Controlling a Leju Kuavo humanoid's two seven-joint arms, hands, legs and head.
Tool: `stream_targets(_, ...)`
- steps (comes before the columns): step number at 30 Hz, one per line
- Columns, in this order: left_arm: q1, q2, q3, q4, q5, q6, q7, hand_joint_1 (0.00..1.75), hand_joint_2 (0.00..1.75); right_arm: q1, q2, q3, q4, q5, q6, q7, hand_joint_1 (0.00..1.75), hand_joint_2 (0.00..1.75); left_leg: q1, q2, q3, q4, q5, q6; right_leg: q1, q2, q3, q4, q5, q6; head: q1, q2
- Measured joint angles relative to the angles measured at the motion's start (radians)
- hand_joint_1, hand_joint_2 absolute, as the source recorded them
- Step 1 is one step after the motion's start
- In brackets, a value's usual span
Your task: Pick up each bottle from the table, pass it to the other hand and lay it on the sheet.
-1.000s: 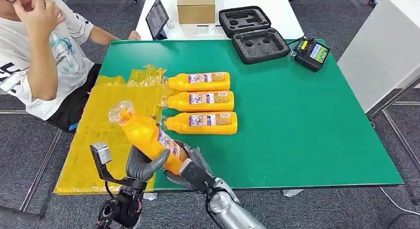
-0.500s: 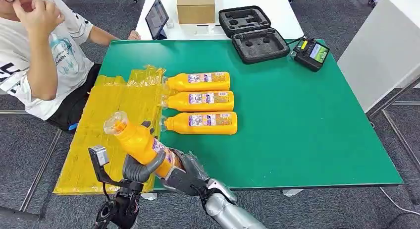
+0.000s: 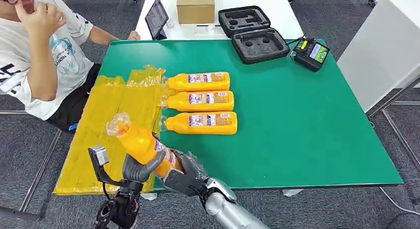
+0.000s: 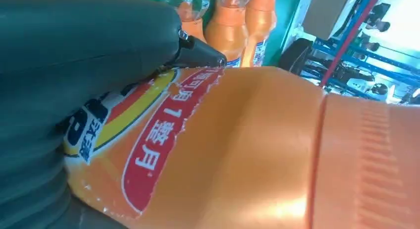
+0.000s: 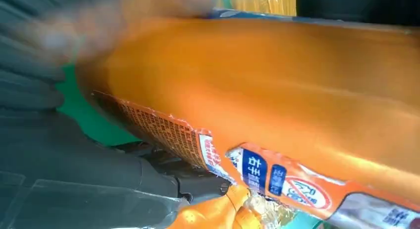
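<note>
An orange bottle (image 3: 137, 141) with a clear cap is tilted up above the table's near left corner, cap toward the yellow sheet (image 3: 106, 125). My left hand (image 3: 141, 167) grips its middle from below, thumb across the label. My right hand (image 3: 184, 177) holds its base end. In the left wrist view the bottle (image 4: 247, 149) lies under the grey thumb (image 4: 74, 55). The right wrist view has the bottle (image 5: 277, 90) resting against my right hand (image 5: 59, 149). Three more orange bottles (image 3: 200, 100) lie side by side on the green table (image 3: 307, 135), caps toward the sheet.
A person (image 3: 39, 50) sits at the table's far left corner, beside the sheet. At the back are a tablet (image 3: 157, 17), a cardboard box (image 3: 196, 6), a black foam case (image 3: 253, 33) and a handheld controller (image 3: 311, 53). A white table (image 3: 386, 45) stands at the right.
My right hand has carried the bottle a little to the left and lower, toward the sheet's near edge. The three lying bottles have not moved.
</note>
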Motion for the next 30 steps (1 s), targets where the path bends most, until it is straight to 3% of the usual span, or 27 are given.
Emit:
stream_targets(1, 0.000, 0.000, 0.000, 0.000, -0.002, -0.001, -0.002, 1.75, 1.75, 0.000, 0.000, 0.000, 0.000, 0.003, -0.005, -0.001, 0.66, 1.75, 0.000, 0.000, 0.000, 0.000, 0.000, 0.000, 0.000, 0.000, 0.000, 0.000, 0.000, 0.000, 0.000, 0.000)
stream_targets(5, -0.007, 0.000, 0.000, 0.000, -0.011, -0.005, -0.004, 1.75, 1.75, -0.001, 0.002, 0.000, 0.000, 0.014, -0.030, -0.002, 0.66, 1.75, 0.000, 0.000, 0.000, 0.000, 0.000, 0.000, 0.000, 0.000, 0.000, 0.000, 0.000, 0.000, 0.000, 0.000)
stream_targets(6, -0.010, 0.000, 0.000, 0.000, -0.017, -0.005, -0.005, 1.75, 1.75, -0.001, 0.003, 0.000, 0.000, 0.014, -0.037, -0.002, 0.00, 1.75, 0.000, 0.000, 0.000, 0.000, 0.000, 0.000, 0.000, 0.000, 0.000, 0.000, 0.000, 0.000, 0.000, 0.000)
stream_targets(7, -0.012, 0.000, 0.000, 0.000, -0.018, -0.006, -0.005, 1.75, 1.75, -0.002, 0.003, 0.000, 0.000, 0.014, -0.040, -0.003, 0.00, 1.75, 0.000, 0.000, 0.000, 0.000, 0.000, 0.000, 0.000, 0.000, 0.000, 0.000, 0.000, 0.000, 0.000, 0.000)
stream_targets(8, -0.012, 0.000, 0.000, 0.000, -0.018, -0.006, -0.005, 1.75, 1.75, -0.003, 0.003, 0.000, 0.000, 0.015, -0.043, -0.003, 0.00, 0.00, 0.000, 0.000, 0.000, 0.000, 0.000, 0.000, 0.000, 0.000, 0.000, 0.000, 0.000, 0.000, 0.000, 0.000)
stream_targets(15, -0.034, 0.000, 0.001, -0.003, -0.082, 0.062, -0.039, 1.75, 1.75, 0.030, -0.004, -0.003, -0.071, 0.000, -0.101, -0.048, 0.00, 0.00, 0.000, 0.000, 0.000, 0.000, 0.000, 0.000, 0.000, 0.000, 0.000, 0.000, 0.000, 0.000, 0.000, 0.000)
stream_targets(22, -0.041, 0.007, 0.042, -0.041, -0.310, 0.284, -0.159, 1.75, 1.75, 0.148, -0.083, -0.014, -0.496, 0.080, -0.141, -0.054, 0.00, 0.00, 0.000, -0.001, -0.001, 0.000, 0.000, 0.000, 0.000, -0.001, 0.000, 0.000, 0.000, 0.000, 0.000, 0.000)
stream_targets(30, -0.045, 0.017, 0.123, -0.084, -0.524, 0.506, -0.206, 1.75, 1.75, 0.221, -0.143, -0.017, -0.829, -0.061, -0.253, -0.148, 0.00, 0.00, 0.000, -0.001, -0.001, 0.000, 0.000, 0.000, 0.000, 0.000, 0.000, 0.000, 0.000, 0.000, 0.000, 0.000)
